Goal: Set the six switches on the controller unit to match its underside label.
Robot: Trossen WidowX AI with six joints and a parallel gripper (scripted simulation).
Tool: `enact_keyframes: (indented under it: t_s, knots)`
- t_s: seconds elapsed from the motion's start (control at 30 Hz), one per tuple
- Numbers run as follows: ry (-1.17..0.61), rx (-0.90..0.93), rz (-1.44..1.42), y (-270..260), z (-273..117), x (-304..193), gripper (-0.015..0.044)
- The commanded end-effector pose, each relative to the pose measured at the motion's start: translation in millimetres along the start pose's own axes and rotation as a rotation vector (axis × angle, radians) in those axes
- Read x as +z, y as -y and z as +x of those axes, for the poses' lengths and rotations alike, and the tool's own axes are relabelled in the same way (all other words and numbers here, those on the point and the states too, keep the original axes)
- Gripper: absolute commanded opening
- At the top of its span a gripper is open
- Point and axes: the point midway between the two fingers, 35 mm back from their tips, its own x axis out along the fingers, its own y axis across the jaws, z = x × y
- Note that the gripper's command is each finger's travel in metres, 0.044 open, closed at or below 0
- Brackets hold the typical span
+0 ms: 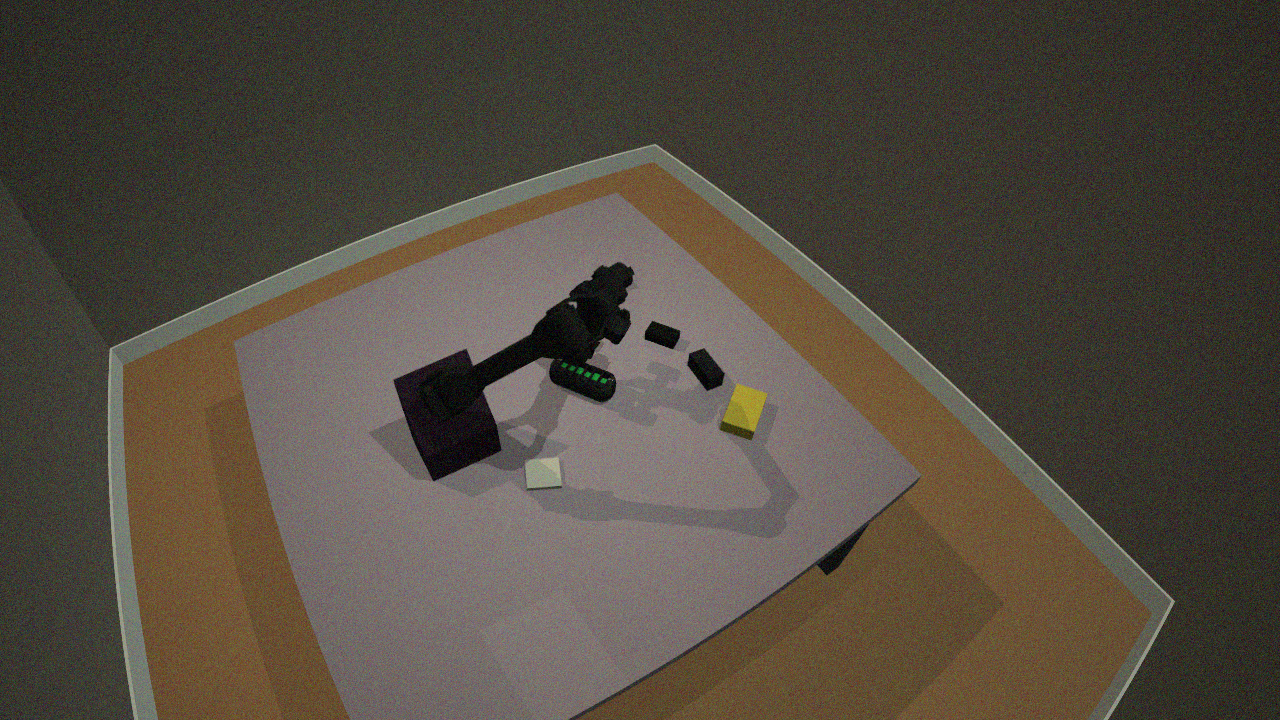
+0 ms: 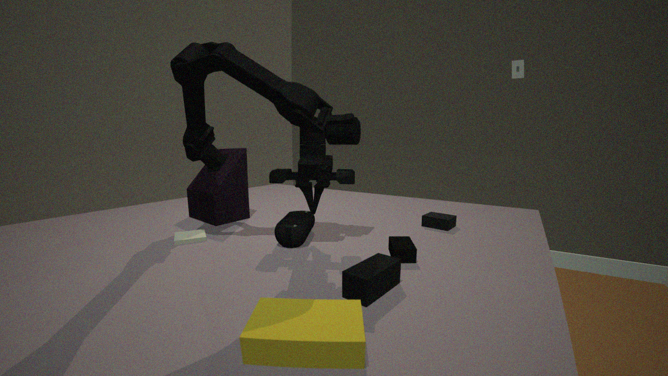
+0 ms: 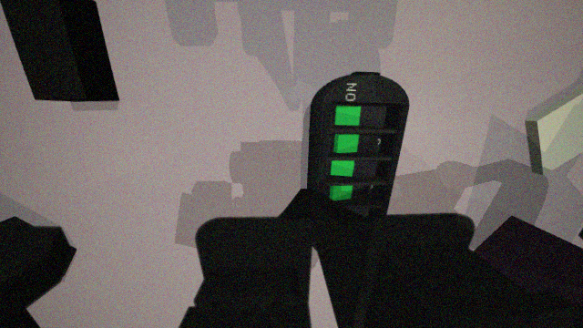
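Worktop (image 1: 429, 555) (image 2: 187, 280): pale, carries everything. Black arm (image 1: 510, 358) (image 2: 252, 70) arches over it from a dark purple block (image 1: 452, 429) (image 2: 219, 196). Gripper (image 1: 594, 351) (image 2: 313, 212) (image 3: 306, 194) points down, fingers closed together, nothing between them. Controller unit (image 1: 582, 379) (image 2: 294, 230) (image 3: 360, 96) lies switches-up below the gripper; four green ends visible at wrist. Yellow block (image 1: 744, 410) (image 2: 303, 331) well apart, beyond two black blocks. Pale tile (image 1: 543, 472) (image 2: 190, 236) (image 3: 562, 132), smaller, near purple block.

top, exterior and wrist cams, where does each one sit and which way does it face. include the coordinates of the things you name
Top: high over the bench (image 1: 716, 582), looking steeply down; nearly the whole arm shows, gripper jaws hidden.
Exterior: low beyond the yellow block (image 2: 302, 322) (image 1: 745, 409), facing across it to the arm and walls; arm and shut gripper (image 2: 313, 211) show.
Wrist: on the arm near the gripper, looking down at the controller unit (image 3: 360, 93) (image 1: 582, 379) (image 2: 293, 230); dark gripper parts show.
Top and exterior share the yellow block.
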Motion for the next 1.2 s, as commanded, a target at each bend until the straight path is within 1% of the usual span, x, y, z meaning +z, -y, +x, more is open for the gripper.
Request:
enact_keyframes:
  t_s: [0.0, 0.33, 0.4, 0.5, 0.53, 0.7, 1.07, 1.17]
  knots:
    - [0.007, 0.008, 0.003, -4.2, -0.9, 2.8, 0.0]
    - [0.002, 0.005, 0.004, -2.9, -0.4, 1.4, 0.0]
    - [0.002, 0.006, 0.003, -3.5, -8.8, 1.4, 0.0053]
    - [0.0, 0.008, 0.003, -3.4, -42.9, 1.0, 0.0131]
    - [0.0, 0.007, 0.004, -3.0, -48.8, 0.9, 0.0157]
    - [0.0, 0.007, 0.004, -2.9, -50.7, 0.9, 0.0289]
    - [0.0, 0.007, 0.004, -2.9, -50.7, 0.9, 0.0]
    - [0.0, 0.007, 0.004, -2.9, -50.7, 0.9, 0.0]
